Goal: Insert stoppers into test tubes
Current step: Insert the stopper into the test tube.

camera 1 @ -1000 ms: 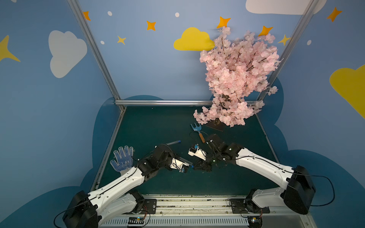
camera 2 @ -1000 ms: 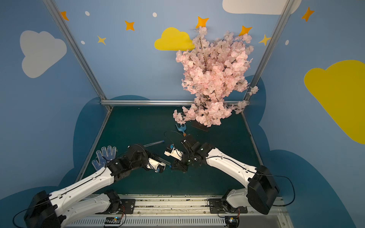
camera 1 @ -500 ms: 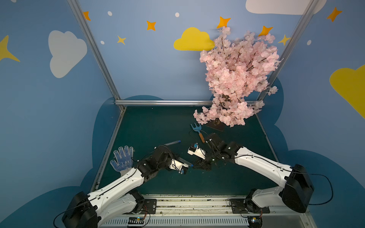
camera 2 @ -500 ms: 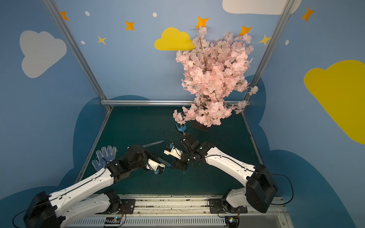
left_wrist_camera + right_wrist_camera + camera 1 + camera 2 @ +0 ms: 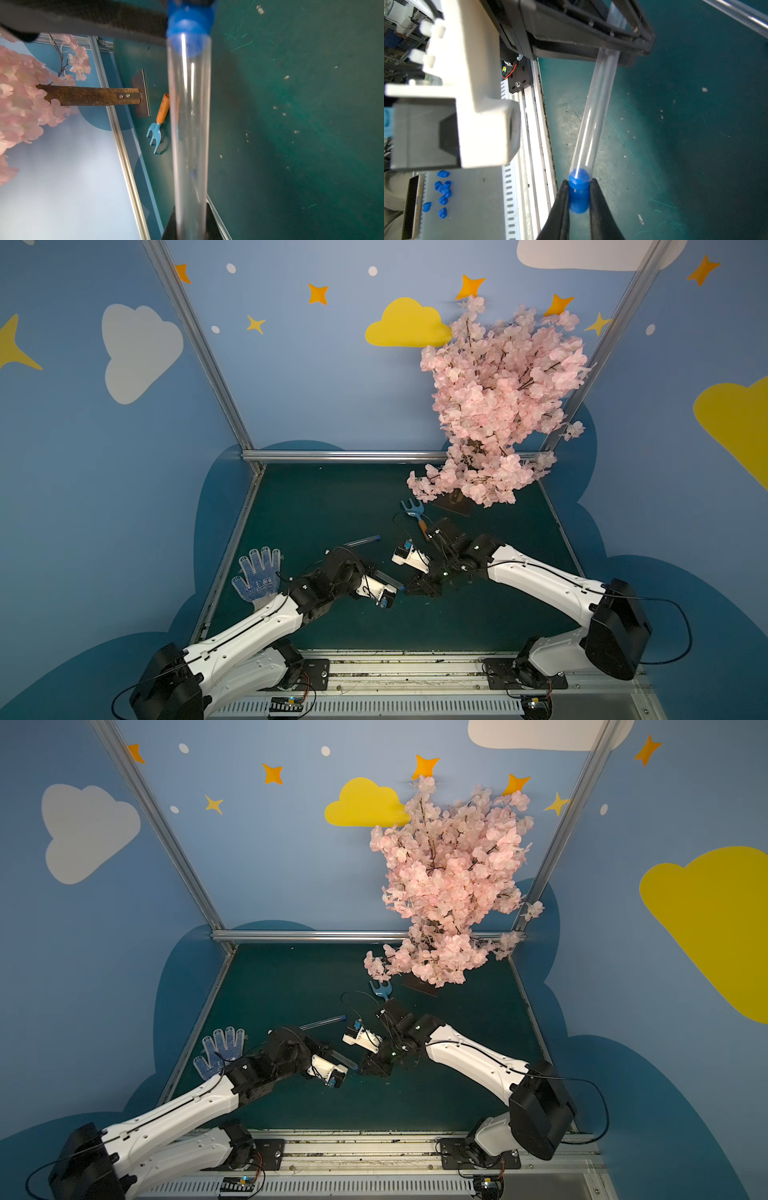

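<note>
My left gripper (image 5: 384, 576) is shut on a clear test tube (image 5: 190, 124), which points toward my right gripper (image 5: 409, 587). The right gripper (image 5: 579, 187) is shut on a bright-blue stopper (image 5: 579, 195), whose tip sits in the tube's mouth (image 5: 579, 174). The left wrist view shows the same stopper (image 5: 188, 27) at the tube's far end. A second test tube (image 5: 361, 540) lies on the green mat behind the left arm, with blue at one end. It also shows in a top view (image 5: 322, 1022).
A light-blue garden fork (image 5: 415, 514) with an orange handle lies behind the right arm. A pink blossom tree (image 5: 498, 406) stands at the back right, and a dotted glove (image 5: 259, 576) lies at the left mat edge. Several spare stoppers (image 5: 443, 191) lie on a grey surface beyond the front rail.
</note>
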`<control>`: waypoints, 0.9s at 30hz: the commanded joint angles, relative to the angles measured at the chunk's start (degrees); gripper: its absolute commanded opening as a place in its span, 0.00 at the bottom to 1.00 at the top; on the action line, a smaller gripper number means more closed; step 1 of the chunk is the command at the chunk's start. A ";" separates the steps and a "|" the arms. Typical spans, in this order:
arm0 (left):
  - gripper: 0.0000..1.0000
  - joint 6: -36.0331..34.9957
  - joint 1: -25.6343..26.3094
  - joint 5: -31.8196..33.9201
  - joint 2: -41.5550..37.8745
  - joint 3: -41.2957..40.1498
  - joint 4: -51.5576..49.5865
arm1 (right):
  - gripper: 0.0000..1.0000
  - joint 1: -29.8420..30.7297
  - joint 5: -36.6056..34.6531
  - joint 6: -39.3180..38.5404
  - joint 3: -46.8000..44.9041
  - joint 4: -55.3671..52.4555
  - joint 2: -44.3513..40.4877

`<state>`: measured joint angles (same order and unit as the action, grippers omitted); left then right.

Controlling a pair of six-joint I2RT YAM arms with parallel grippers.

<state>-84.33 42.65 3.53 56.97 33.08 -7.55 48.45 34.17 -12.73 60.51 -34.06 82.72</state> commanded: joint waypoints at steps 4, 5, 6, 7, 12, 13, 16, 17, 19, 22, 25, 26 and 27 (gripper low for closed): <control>0.02 -5.04 2.25 -0.90 -0.81 -0.36 0.34 | 0.02 -0.50 2.91 3.95 3.94 1.29 2.43; 0.02 -5.53 2.63 -0.73 -0.71 -0.38 0.26 | 0.02 -0.63 3.41 4.83 4.06 1.85 2.65; 0.02 -5.83 2.93 -0.67 -0.79 -0.39 0.40 | 0.02 -0.65 4.10 5.56 4.20 2.43 2.72; 0.02 -5.80 3.25 -0.96 -0.87 -0.46 0.67 | 0.01 -0.77 4.75 6.14 4.19 3.01 2.83; 0.02 -5.06 3.91 -4.66 -2.20 0.40 -2.45 | 0.00 -1.34 5.03 8.51 4.94 4.96 3.06; 0.02 -4.86 4.06 -5.33 -2.30 0.57 -3.16 | 0.00 -1.36 4.83 9.03 5.10 5.25 3.17; 0.02 -4.06 4.80 -6.96 -2.49 1.02 -4.51 | 0.00 -1.73 5.82 10.83 5.22 7.02 3.35; 0.03 -3.67 5.05 -7.67 -2.65 1.11 -4.84 | 0.00 -1.71 6.41 11.49 5.09 7.78 3.33; 0.02 -3.34 5.41 -9.47 -2.71 1.23 -5.96 | 0.00 -1.89 7.68 12.39 5.00 9.00 3.24; 0.02 -1.83 5.61 -13.55 -2.82 2.06 -8.27 | 0.00 -1.83 6.73 11.56 5.65 8.31 3.07; 0.02 0.27 5.61 -16.33 -1.44 4.38 -12.89 | 0.00 -1.59 3.87 9.67 6.49 6.61 3.01; 0.02 0.91 5.69 -16.49 -0.89 4.97 -13.88 | 0.00 -1.43 2.91 9.31 6.79 6.26 3.00; 0.02 1.84 5.77 -18.75 -0.36 5.59 -14.62 | 0.00 -1.11 1.89 8.70 7.02 5.93 3.08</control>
<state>-84.97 45.15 2.35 55.42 36.38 -16.27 47.86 40.86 -2.39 62.74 -39.00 85.60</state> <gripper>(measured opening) 0.148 0.162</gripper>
